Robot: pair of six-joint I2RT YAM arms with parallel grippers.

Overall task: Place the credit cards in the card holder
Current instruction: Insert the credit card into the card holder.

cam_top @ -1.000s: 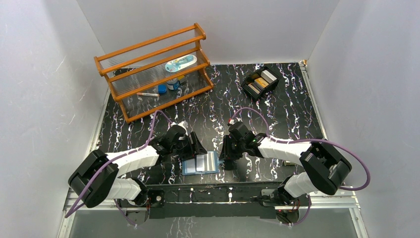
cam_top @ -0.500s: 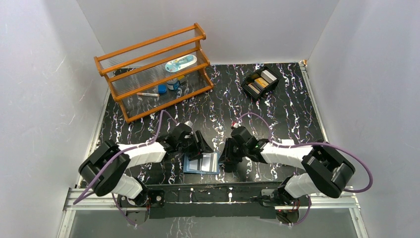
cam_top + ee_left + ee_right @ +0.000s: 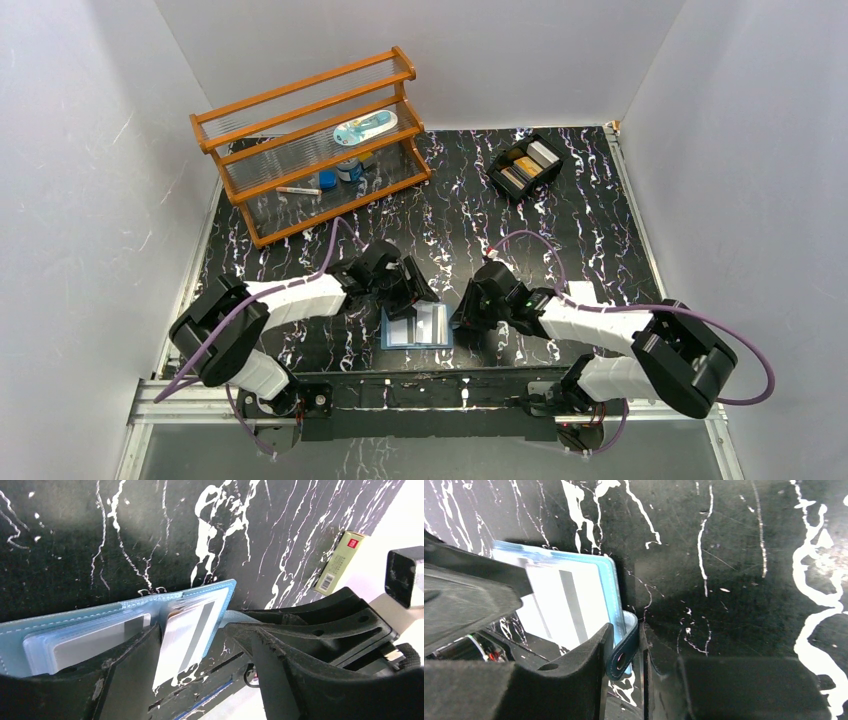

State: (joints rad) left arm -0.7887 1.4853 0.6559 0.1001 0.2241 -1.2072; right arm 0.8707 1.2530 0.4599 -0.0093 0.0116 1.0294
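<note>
The card holder (image 3: pixel 415 328) lay open and flat on the counter (image 3: pixel 560 240), near its front edge, between the two grippers. Its pale blue inside faced up, with cards showing in the slots.

The left gripper (image 3: pixel 418 297) stood at the holder's far edge with its jaws released and spread wide. In the left wrist view they stood astride one half of the holder. A pale card (image 3: pixel 182 635) with a grey stripe lay on that half, just beside one of the fingers (image 3: pixel 125 675). Its ends lay within the holder's edges. I could not tell how far it sat inside a slot.

The right gripper (image 3: pixel 462 318) was at the holder's right edge. In the right wrist view its jaws were clenched on the dark teal snap tab (image 3: pixel 621 652), which stood on edge between the two fingers.

The left arm ran low from its base at the near left, its forearm heading right and a little away, with the wrist tipped down at the holder. The right arm had its elbow out at the near right. Its forearm stretched left, close over the counter.

More credit cards (image 3: pixel 527 165), orange-gold and pale, sat in a black tray (image 3: pixel 503 188) at the far right of the counter, well apart from both arms.
</note>
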